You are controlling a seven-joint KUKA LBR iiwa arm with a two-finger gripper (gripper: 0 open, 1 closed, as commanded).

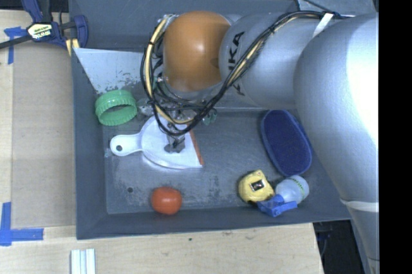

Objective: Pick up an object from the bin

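White scoop [149,149]: lies flat at centre-left of the bin [89,189], handle pointing left.
Claw [175,145]: low over its bowl, probably lining up a grasp; apart or together, cannot tell.

A grey bin [90,189] with green ring [116,107], white paddle [149,149], red ball [167,200], yellow tape measure [252,187], blue oval pad [286,142], clear bottle [293,190].

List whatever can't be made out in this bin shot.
1. Camera view: where the gripper meets the white paddle, hidden by wrist cables.
2. Orange strip at the paddle's right edge, partly covered by it; kind unclear.
3. Blue piece beside the yellow tape measure, partly under a clear bottle; too small to name.
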